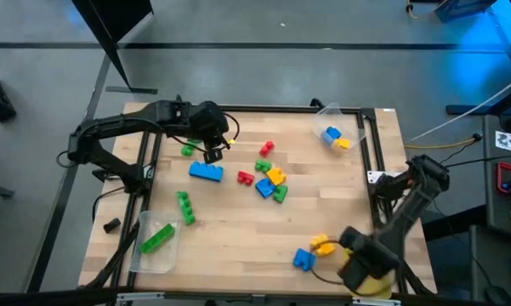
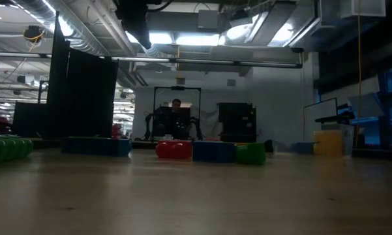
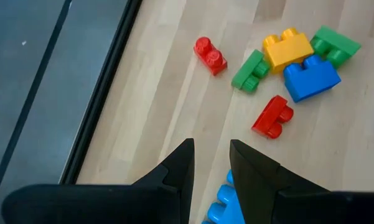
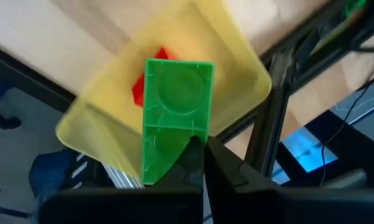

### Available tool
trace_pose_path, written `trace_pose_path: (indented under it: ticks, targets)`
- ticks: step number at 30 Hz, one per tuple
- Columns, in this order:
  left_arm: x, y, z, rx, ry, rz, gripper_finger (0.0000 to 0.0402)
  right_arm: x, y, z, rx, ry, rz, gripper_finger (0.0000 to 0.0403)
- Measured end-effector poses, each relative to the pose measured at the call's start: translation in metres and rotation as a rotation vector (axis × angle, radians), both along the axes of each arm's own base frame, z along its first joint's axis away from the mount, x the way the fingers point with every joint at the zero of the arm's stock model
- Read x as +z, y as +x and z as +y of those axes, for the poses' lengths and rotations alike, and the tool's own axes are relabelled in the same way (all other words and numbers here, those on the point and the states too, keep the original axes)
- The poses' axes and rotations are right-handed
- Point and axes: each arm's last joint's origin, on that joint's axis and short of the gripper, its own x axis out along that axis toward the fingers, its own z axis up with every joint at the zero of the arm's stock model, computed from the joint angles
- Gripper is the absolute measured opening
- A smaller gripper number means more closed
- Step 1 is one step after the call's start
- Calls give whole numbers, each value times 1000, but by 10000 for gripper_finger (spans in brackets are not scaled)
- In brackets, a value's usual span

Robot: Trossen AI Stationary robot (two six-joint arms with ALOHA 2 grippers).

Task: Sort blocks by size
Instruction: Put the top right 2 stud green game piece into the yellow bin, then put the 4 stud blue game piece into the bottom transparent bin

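My left gripper [image 1: 213,154] hangs open and empty just beyond the far edge of a long blue brick [image 1: 206,172] at the table's left; in its wrist view [image 3: 211,163] the brick's end [image 3: 219,200] shows between the fingers. A heap of green, yellow and blue bricks [image 1: 272,180] and two small red ones [image 3: 210,55] [image 3: 272,116] lie mid-table. My right gripper [image 1: 359,269], at the near right corner, is shut on a green brick [image 4: 174,93] over the yellow tray [image 4: 236,68], which holds a red brick [image 4: 148,78]. My right gripper pinches the green brick by one end [image 4: 183,138] between its two fingers. The brick sticks out ahead of the fingers with its hollow underside toward the wrist camera. It is lifted clear, above the yellow tray.
A clear tray [image 1: 334,126] at the far right holds blue and yellow bricks. A clear tray [image 1: 157,246] at the near left holds a green brick. A long green brick [image 1: 184,206] lies beside it. Blue [image 1: 303,259] and yellow-orange [image 1: 321,246] bricks lie near the right gripper.
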Motion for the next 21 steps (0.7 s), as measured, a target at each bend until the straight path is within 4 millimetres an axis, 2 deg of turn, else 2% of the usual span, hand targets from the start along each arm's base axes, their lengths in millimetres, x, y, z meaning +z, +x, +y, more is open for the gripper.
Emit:
trace_pose_path:
  ticks: [5,11,16,21]
  targets:
    - [-1,-2,0,4,-6,17,88,-1,-19,17,37,-5,-44,4]
    - [-4,-8,-2,65,-49,66,88,-1,-29,26,75,6,-79,13]
    - [-9,-20,-3,165,-107,164,88,-1,-29,29,80,26,-96,56]
    - [-10,-23,-4,133,-106,207,94,-2,-27,28,80,6,-125,100]
